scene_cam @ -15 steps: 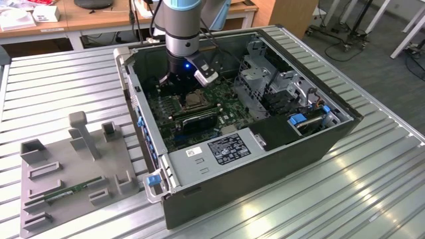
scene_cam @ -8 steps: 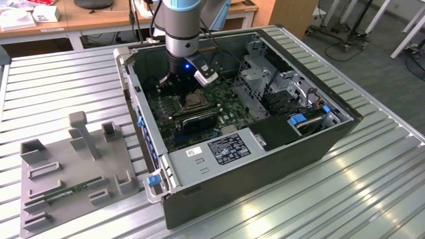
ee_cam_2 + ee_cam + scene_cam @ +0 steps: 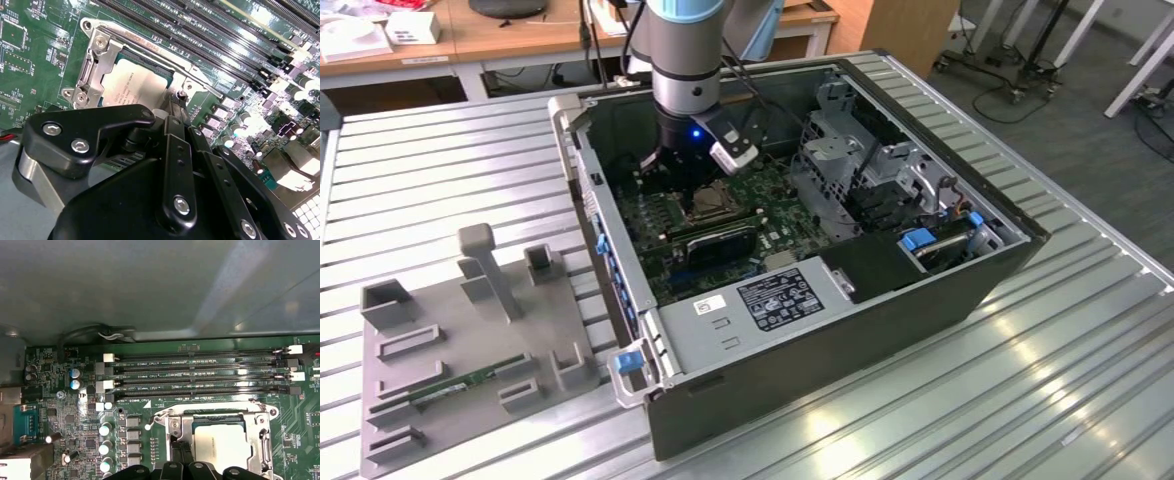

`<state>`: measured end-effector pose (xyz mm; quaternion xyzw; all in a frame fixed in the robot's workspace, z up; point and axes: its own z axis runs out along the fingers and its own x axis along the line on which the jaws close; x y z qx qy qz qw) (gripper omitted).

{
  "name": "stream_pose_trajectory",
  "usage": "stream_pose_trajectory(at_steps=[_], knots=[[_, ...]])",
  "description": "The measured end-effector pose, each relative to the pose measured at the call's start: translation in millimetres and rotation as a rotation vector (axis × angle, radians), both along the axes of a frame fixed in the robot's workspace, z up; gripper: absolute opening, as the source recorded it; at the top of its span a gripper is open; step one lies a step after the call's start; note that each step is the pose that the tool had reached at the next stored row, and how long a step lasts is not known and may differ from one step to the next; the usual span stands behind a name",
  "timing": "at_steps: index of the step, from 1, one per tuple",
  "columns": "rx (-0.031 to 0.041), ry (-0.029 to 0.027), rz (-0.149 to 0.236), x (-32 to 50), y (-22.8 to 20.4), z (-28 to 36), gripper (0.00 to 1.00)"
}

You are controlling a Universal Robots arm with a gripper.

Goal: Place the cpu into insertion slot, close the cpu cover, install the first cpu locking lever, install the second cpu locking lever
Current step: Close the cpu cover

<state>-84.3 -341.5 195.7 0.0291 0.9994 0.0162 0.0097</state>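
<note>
While the arm (image 3: 683,50) reaches into the case (image 3: 854,330), I see the pincer (image 3: 680,188) just over the cpu (image 3: 711,203) in the exterior view. In the second wrist view the cpu (image 3: 135,87) sits in the slot (image 3: 147,60), cover (image 3: 92,65) down around it, pincer (image 3: 176,105) shut beside it. In the first wrist view the pincer (image 3: 182,446) stands beside the cpu (image 3: 220,442).
</note>
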Motion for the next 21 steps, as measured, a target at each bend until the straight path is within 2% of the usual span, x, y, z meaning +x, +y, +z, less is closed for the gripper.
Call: stream_pose_trajectory(at_steps=[10, 21], knots=[[0.0023, -0.0018, 0.0, 0.6, 0.8, 1.4, 0.11], [0.0023, -0.0017, 0.0, 0.6, 0.9, 8.6, 0.11]])
